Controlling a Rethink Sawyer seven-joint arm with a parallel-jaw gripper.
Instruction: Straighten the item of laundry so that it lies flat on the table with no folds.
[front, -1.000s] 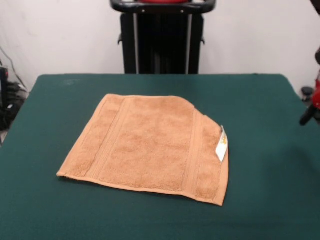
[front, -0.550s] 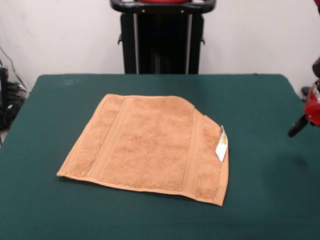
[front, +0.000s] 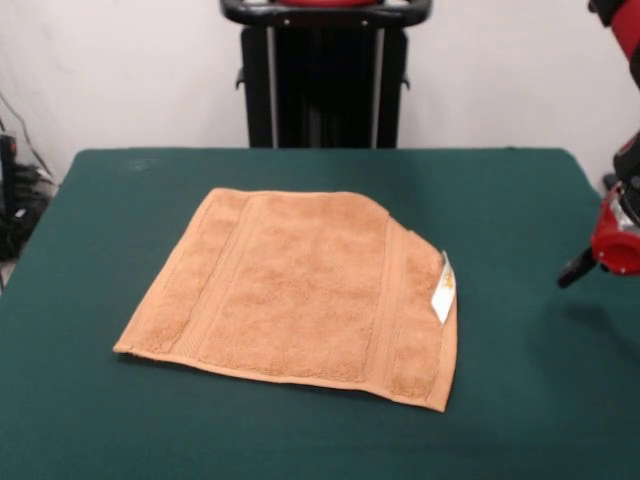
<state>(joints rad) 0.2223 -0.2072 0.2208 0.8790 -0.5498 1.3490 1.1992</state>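
- One towel (front: 300, 290) lies near the middle of the green surface (front: 520, 400), tan-orange, with border bands running down its left and right parts.
- Mostly flat, but the far right corner is turned in: that edge cuts off at a slant instead of making a square corner.
- Small white tag (front: 444, 290) sits at the right edge, standing up a little, just below the slanted part.
- Hand (front: 580, 268) shows at the right edge of the front view, well apart from the towel, hanging above the surface; only a dark tip and the red wrist are visible.
- Can't tell how far open the hand is; nothing visibly in it.
- Task looks nearly done in my judgement; the folded corner is what's left.
- Risk: grabbing too deep at that corner could catch both layers, so the fold just gets dragged along instead of opening.
- Risk: pulling sideways on a light towel could slide the whole cloth across the felt-like top or bunch up the flat part, making new wrinkles.
- Risk: pinching the tag rather than the cloth would likely slip or lift only the tag.
- Risk: letting go too high could let the corner flop back over.
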